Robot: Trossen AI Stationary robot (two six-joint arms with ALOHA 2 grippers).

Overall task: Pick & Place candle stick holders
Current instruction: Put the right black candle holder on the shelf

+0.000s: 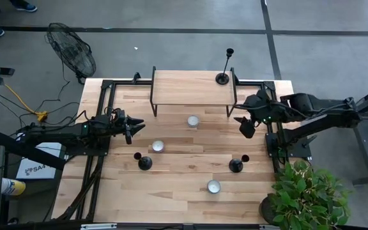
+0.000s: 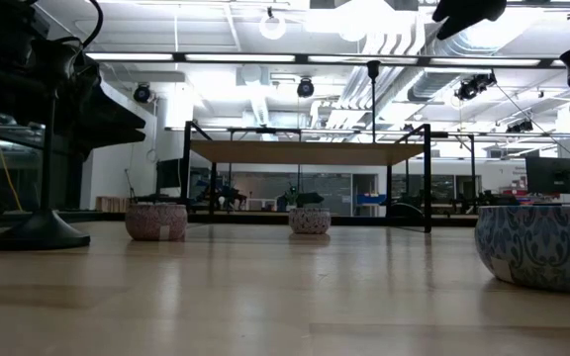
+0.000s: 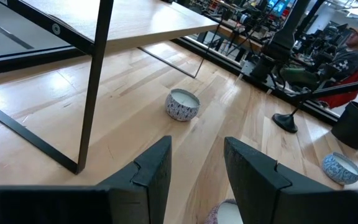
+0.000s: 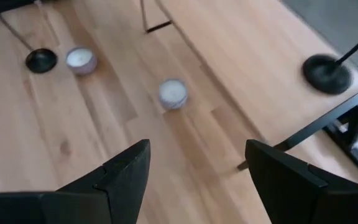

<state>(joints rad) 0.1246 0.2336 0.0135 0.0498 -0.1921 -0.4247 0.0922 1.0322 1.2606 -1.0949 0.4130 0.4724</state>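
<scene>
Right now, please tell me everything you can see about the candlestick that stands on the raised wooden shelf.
The candlestick on the shelf is black and looks like metal. It has a round base, a thin straight stem and a small cup at the top. It stands upright near the right end of the wooden shelf, close to the back edge. Only the shelf touches it; neither hand is near it. The right wrist view shows its base blurred.
</scene>
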